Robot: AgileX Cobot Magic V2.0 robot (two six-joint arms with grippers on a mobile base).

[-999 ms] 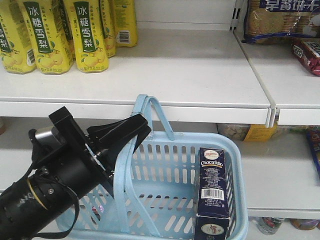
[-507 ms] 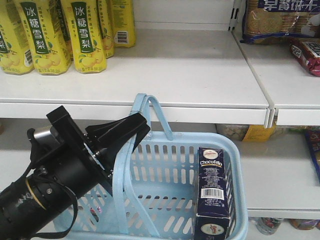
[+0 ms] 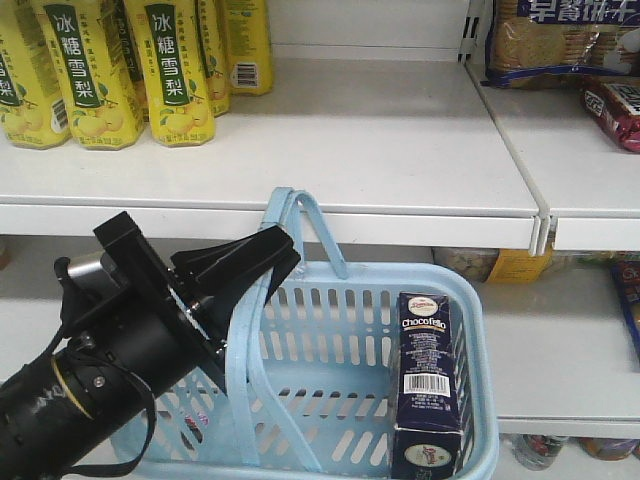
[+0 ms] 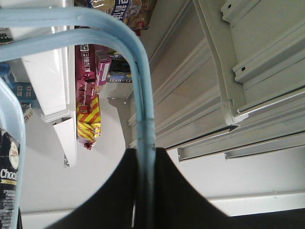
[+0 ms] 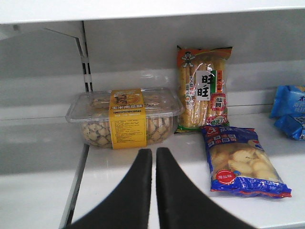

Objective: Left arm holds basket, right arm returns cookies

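Observation:
The pale blue basket [image 3: 330, 330] hangs in front of the shelves with its two hoop handles [image 3: 300, 215] raised together. My left gripper [image 3: 275, 255] reaches in from the lower left and is shut on those handles. In the left wrist view the blue handle [image 4: 138, 71] runs straight down between the black jaws of the left gripper [image 4: 145, 151]. The navy cookies [image 3: 430, 380] carton stands upright in the basket's right end, and its edge shows in the left wrist view as cookies [image 4: 7, 176]. My right gripper [image 5: 153, 152] is shut on nothing above a white shelf, and it is out of the front view.
Yellow drink bottles [image 3: 170, 70] stand at the upper shelf's [image 3: 380, 150] left, biscuit packs [image 3: 560, 40] at its right. Before the right gripper lie a clear tub with yellow label [image 5: 125, 117], a tall orange packet [image 5: 204, 88] and a blue snack bag [image 5: 240, 160].
Nothing has visibly changed beyond a drift of a few pixels in the front view. The left gripper keeps its hold on the handles.

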